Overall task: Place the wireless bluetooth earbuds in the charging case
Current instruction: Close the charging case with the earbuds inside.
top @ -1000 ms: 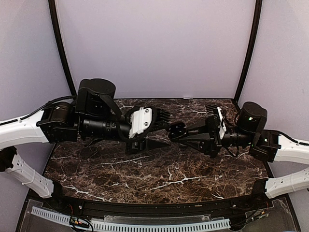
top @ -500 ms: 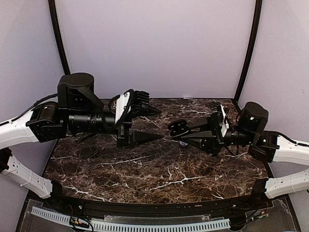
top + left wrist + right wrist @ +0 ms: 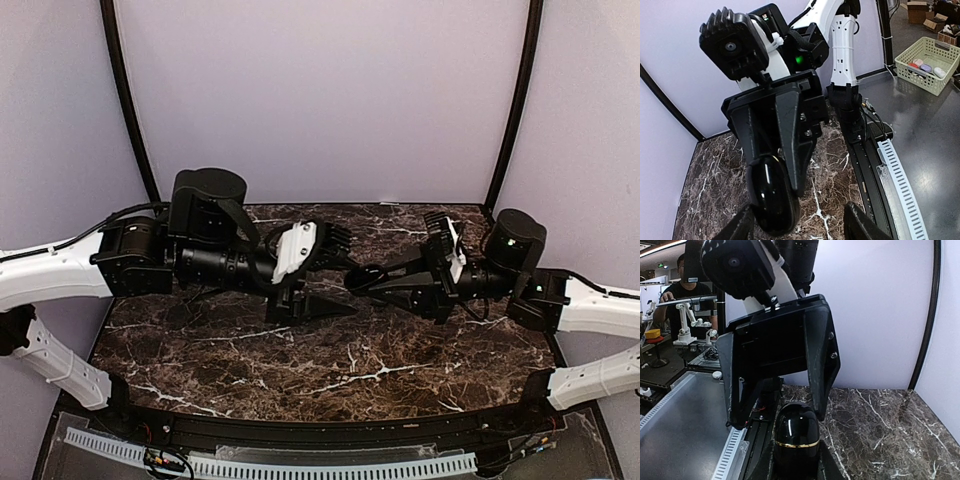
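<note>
Right gripper [image 3: 797, 466] grasps the glossy black oval charging case [image 3: 797, 432].
Left gripper [image 3: 799, 222], at 9 o'clock of it, stands released.

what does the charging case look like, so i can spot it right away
Look above the middle of the dark marble table. There the right hand is shut on a glossy black egg-shaped case; only it carries a thin gold band.

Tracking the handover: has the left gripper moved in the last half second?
Yes: left gripper moved right, away from the left black post, toward the held charging case.
</note>
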You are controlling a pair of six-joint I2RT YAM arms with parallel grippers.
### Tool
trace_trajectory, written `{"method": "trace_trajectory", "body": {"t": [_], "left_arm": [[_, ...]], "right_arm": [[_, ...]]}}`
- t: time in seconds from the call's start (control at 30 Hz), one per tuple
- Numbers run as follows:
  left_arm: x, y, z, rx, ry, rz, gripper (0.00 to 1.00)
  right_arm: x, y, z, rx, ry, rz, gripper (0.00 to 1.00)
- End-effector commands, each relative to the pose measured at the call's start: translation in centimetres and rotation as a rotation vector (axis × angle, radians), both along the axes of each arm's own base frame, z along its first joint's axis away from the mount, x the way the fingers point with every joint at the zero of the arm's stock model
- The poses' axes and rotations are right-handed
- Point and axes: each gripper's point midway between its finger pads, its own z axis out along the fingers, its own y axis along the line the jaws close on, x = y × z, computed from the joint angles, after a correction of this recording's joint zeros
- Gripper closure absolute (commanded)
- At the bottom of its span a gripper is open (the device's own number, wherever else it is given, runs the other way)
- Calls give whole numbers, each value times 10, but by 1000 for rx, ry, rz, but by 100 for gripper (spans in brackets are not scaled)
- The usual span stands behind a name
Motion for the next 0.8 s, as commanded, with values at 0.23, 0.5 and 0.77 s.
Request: {"method": "trace_trajectory", "body": {"t": [0.23, 0.5, 0.77], "left_arm": [[-16, 6, 13, -22, -39, -37, 50], [9, 8, 11, -21, -7, 92, 52], [20, 0, 4, -15, 6, 129, 53]], "right_arm": [[16, -5, 25, 71, 24, -36, 100], [16, -3, 21, 66, 28, -29, 100], [10, -3, 22, 64, 9, 8, 100]]}}
